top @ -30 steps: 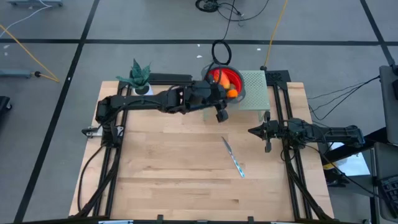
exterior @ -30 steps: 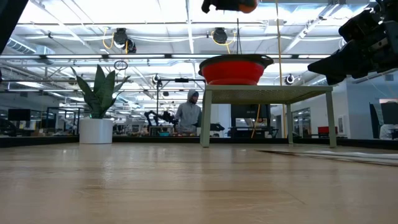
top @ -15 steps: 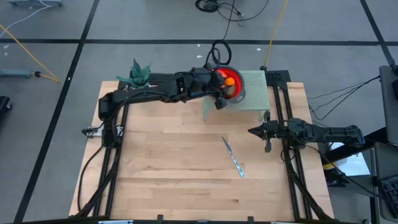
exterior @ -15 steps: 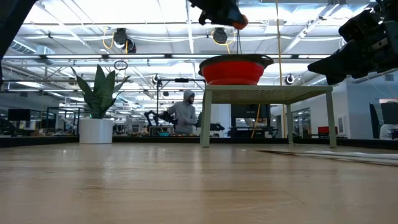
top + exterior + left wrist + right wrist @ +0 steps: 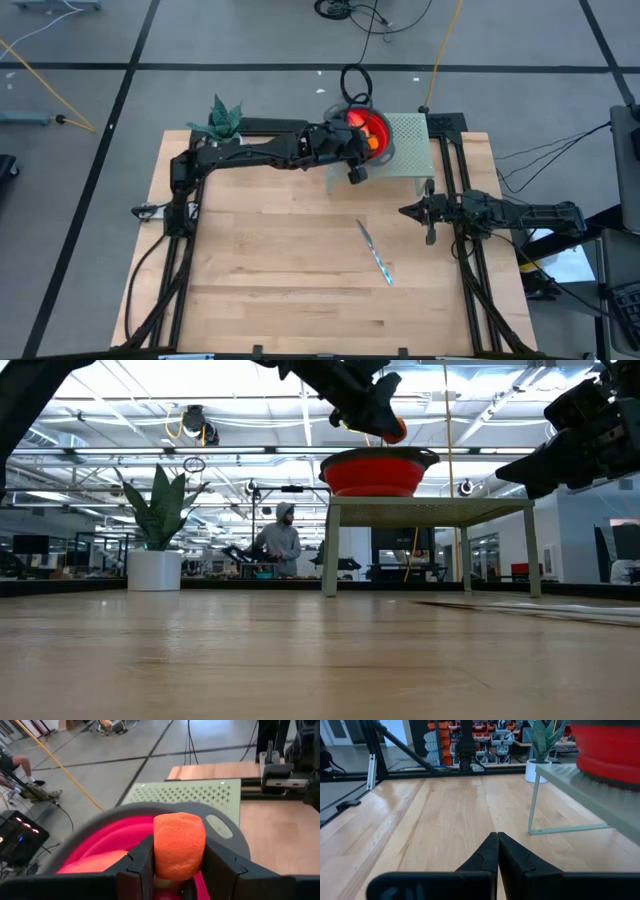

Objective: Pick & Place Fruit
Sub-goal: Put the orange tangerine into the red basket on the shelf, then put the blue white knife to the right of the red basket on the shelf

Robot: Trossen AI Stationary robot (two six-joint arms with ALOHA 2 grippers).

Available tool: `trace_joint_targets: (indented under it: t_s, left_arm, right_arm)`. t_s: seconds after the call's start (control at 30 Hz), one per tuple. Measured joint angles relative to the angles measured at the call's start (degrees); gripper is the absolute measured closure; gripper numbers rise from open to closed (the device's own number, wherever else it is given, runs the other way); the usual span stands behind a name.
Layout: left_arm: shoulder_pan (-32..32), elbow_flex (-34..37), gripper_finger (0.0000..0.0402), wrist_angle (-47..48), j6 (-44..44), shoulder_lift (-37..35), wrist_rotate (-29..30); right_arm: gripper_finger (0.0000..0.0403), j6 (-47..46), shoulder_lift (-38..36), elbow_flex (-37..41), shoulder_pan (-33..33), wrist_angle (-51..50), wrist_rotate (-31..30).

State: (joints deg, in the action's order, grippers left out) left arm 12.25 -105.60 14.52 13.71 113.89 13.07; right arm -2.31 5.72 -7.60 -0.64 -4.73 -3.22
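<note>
Fruit, an orange piece (image 5: pixel 179 844), sits clamped in our left end effector (image 5: pixel 175 865) directly above the red bowl (image 5: pixel 378 472) on the green stand (image 5: pixel 408 145). Our right end effector (image 5: pixel 497 851) waits fully closed, empty, over the worktop's (image 5: pixel 280 260) right side.

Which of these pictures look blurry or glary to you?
Left wrist view: the orange fruit between the fingers is slightly soft, and the floor behind too. Low view: bright ceiling lights glare, and the near table is blurred. High view: evenly lit. Right wrist view: the red bowl is soft.
</note>
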Motion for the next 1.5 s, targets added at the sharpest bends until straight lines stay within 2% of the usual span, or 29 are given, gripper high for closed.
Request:
trace_joint_targets:
  t_s: [0.5, 0.73, 1.1, 1.33, 1.5]
  left_arm:
    - [-0.1, 0.0, 0.0270, 3.8, 0.4, 0.0, 0.0]
    - [-0.1, 0.0, 0.0270, 3.9, 6.7, 0.0, 0.5]
    - [-0.1, 0.0, 0.0269, 5.8, 10.0, 0.0, 0.7]
    - [0.0, 0.0, 0.0241, 7.5, 10.8, 0.0, 5.1]
    - [0.0, 0.0, 0.0218, 7.5, 12.1, 0.0, 5.6]
  right_arm:
    - [0.0403, 0.0, 0.0, 0.0, 0.0, -0.4, 0.0]
    - [0.0403, 0.0, 0.0, 0.0, 0.0, -0.3, 0.0]
    - [0.0403, 0.0, 0.0, 0.0, 0.0, -0.3, 0.0]
    - [0.0403, 0.0, 0.0, 0.0, 0.0, -0.3, 0.0]
    - [0.0403, 0.0, 0.0, 0.0, 0.0, -0.3, 0.0]
